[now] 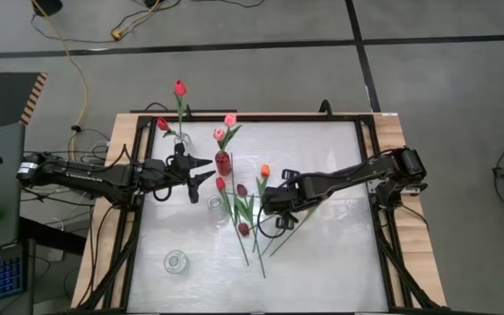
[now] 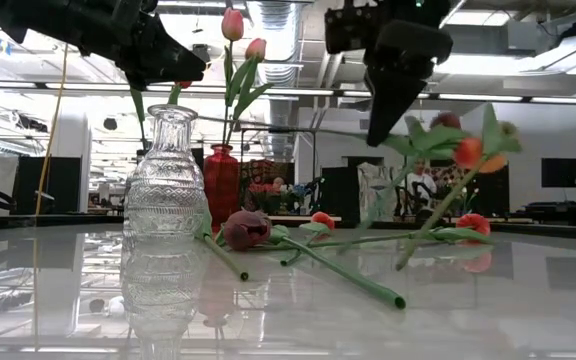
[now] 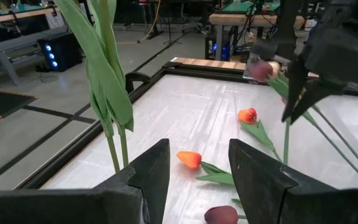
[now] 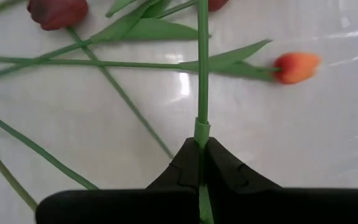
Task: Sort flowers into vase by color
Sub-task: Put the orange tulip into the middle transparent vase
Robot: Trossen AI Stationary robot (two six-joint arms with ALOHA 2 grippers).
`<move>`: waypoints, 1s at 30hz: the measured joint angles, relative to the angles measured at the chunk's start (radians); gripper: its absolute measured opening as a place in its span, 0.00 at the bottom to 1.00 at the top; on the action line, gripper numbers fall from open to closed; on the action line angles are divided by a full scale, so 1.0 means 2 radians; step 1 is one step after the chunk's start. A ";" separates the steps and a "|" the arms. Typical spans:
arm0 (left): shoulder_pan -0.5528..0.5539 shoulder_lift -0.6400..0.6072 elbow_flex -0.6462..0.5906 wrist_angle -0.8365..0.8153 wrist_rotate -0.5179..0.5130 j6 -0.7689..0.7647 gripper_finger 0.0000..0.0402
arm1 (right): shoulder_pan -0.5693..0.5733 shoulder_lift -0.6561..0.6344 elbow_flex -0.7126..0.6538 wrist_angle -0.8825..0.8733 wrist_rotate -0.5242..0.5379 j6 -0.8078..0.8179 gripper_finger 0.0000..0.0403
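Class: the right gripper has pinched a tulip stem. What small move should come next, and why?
Probably lift a little higher. The right gripper is shut on a flower stem while other flowers lie crossed on the table beneath, so lifting should clear them before heading to a vase.

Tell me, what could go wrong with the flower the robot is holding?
The right gripper pinches only a thin green stem, so the flower might slip or twist. Lifting it could also drag the other flowers lying crossed on the table. The red vase has a narrow mouth already holding pink flowers, so the stem could miss.
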 joint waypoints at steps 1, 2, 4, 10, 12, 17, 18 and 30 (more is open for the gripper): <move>0.000 0.000 0.000 0.000 0.000 0.000 0.38 | 0.000 0.000 0.005 -0.008 0.007 -0.009 0.09; 0.000 0.000 0.000 0.000 0.000 0.000 0.38 | 0.000 0.000 0.009 -0.016 0.014 -0.017 0.09; 0.000 0.000 0.000 0.000 0.000 0.000 0.38 | 0.000 0.000 0.017 -0.029 0.029 -0.029 0.09; 0.000 0.000 0.000 0.000 0.000 0.000 0.38 | 0.000 0.000 0.040 -0.068 0.085 -0.026 0.09; 0.000 0.000 0.000 0.000 0.000 0.000 0.38 | 0.000 0.000 0.049 -0.079 0.105 -0.017 0.09; 0.000 0.000 0.000 0.000 -0.003 0.000 0.38 | 0.000 0.000 0.065 -0.119 0.139 -0.018 0.09; 0.000 0.000 0.000 0.000 -0.003 0.000 0.38 | 0.000 0.000 0.067 -0.127 0.144 -0.023 0.09; 0.000 0.000 0.000 0.000 -0.004 0.001 0.38 | -0.008 0.000 0.069 -0.127 0.212 0.084 0.09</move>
